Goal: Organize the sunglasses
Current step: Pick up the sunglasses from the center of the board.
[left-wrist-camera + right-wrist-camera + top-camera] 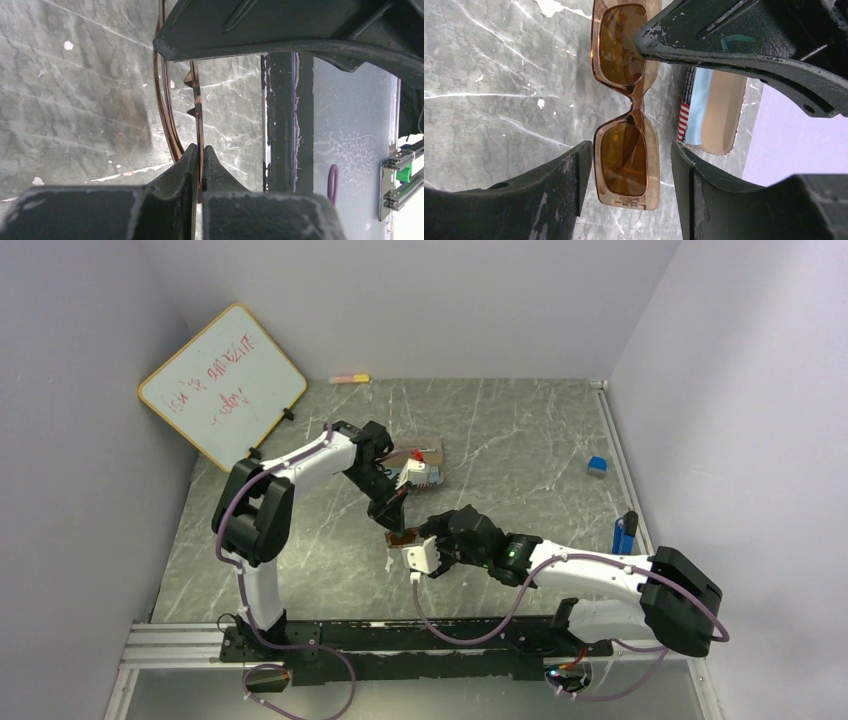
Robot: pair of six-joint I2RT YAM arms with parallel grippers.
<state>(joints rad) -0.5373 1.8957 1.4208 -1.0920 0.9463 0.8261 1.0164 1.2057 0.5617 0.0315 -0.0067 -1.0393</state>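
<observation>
The brown sunglasses with amber lenses hang upright between the two grippers at the table's middle. My left gripper is shut on their thin edge, and its dark finger pinches the upper lens in the right wrist view. My right gripper is open, with one finger on each side of the lower lens and a gap on both sides. From above it sits just right of the glasses. The black sunglasses are not in view.
The open brown case with a light blue cloth lies just behind the grippers, and it also shows in the right wrist view. A whiteboard leans at the back left. A small blue block and a blue object lie at the right.
</observation>
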